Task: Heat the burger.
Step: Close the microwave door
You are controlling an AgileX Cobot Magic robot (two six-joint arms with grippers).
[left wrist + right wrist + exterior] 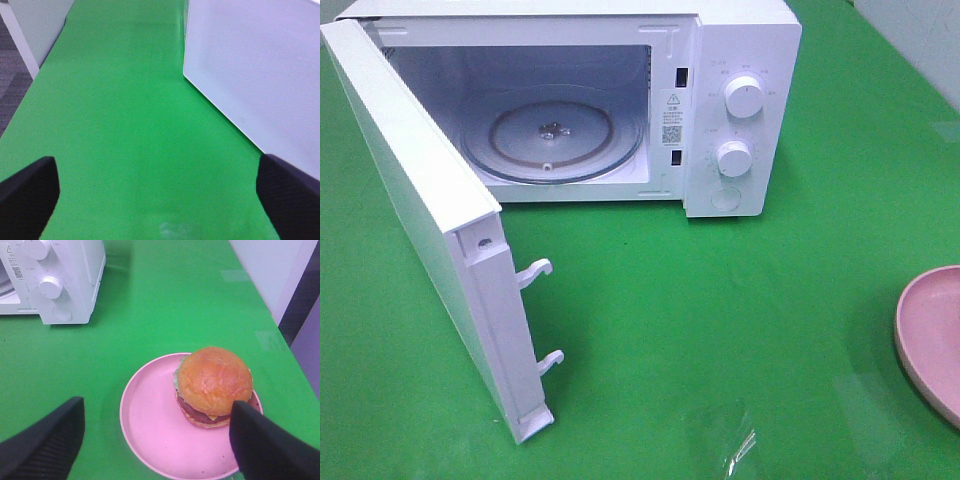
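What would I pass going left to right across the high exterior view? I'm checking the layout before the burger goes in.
Open microwave door → glass turntable inside the cavity → the two control knobs → pink plate at the right edge.

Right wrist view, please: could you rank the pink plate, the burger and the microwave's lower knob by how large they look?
1. pink plate
2. burger
3. lower knob, though it sits farther from the camera, so its true size is unsure.

The microwave (740, 110) bears a warning sticker (672, 117), print illegible.
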